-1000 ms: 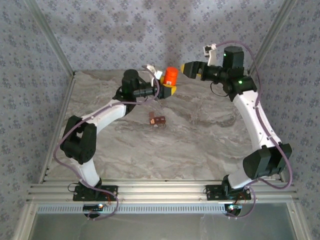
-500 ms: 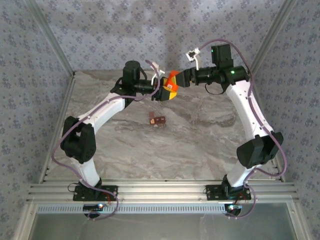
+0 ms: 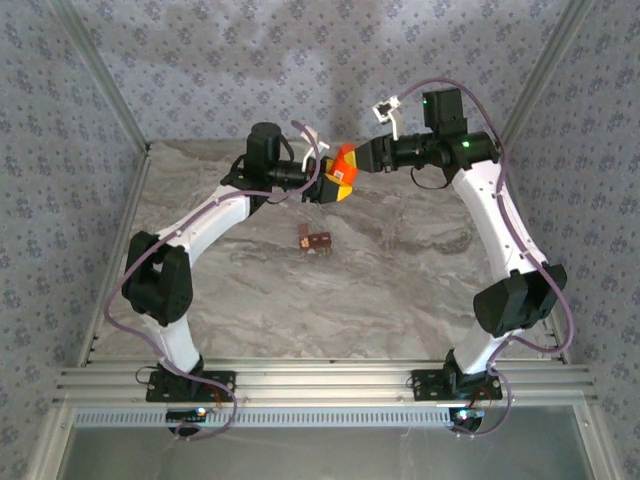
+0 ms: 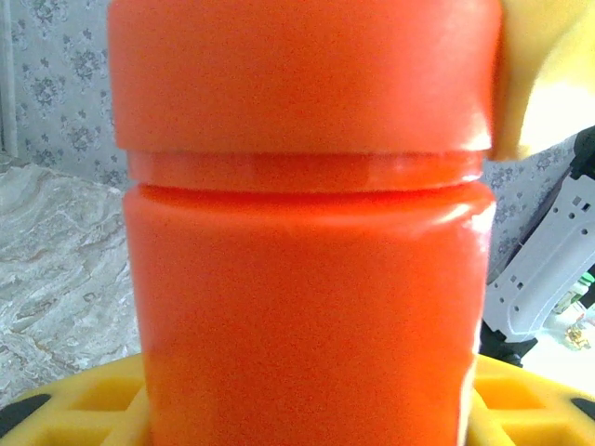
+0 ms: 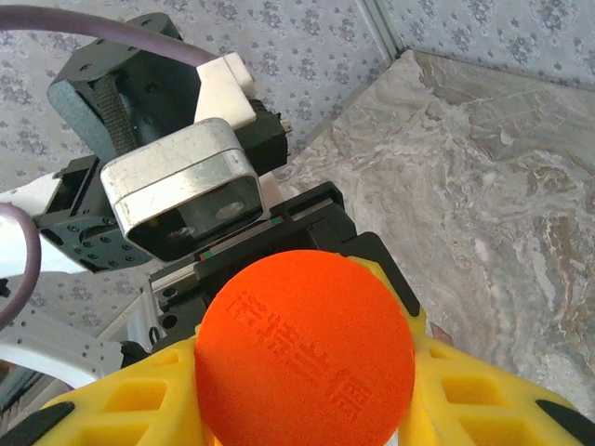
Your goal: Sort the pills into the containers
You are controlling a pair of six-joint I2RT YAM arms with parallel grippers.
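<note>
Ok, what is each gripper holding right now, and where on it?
The left gripper grips the orange bottle by its lower body. The right gripper brackets the cap and is clamped on it.

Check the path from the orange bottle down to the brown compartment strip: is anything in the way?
Nothing visible. The left gripper holds the orange bottle above the far side of the table; the containers lie nearer, with only bare marble between.
</note>
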